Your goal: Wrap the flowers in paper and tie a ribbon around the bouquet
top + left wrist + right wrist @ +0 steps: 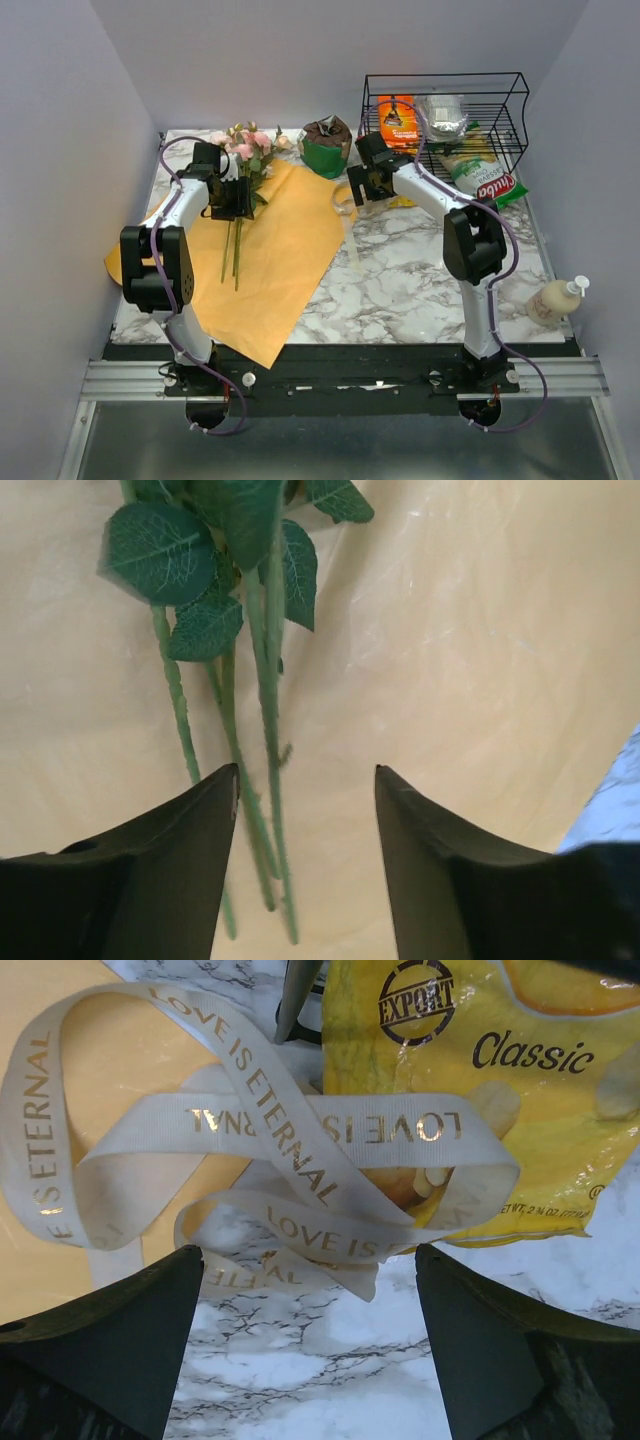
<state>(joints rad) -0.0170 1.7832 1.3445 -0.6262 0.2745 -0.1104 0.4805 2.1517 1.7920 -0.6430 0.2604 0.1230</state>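
Note:
The flowers [250,142] lie on the orange paper [290,250], pink and cream heads toward the back wall and stems [268,700] running toward me. My left gripper [307,770] hovers open just over the stems, which pass close to its left finger, untouched. In the top view this gripper [240,197] sits over the upper stems. The cream ribbon [300,1130], printed "LOVE IS ETERNAL", lies in loose loops on the marble, partly over the paper's edge and a yellow chip bag [480,1080]. My right gripper [308,1255] stands open above the ribbon's near loops.
A black wire basket [445,74] at the back right holds an orange snack packet [397,120] and other bags. A green-wrapped pot [327,145] stands behind the paper. A green chip bag [490,185] lies right of the right arm. A pump bottle [555,298] stands at the right edge.

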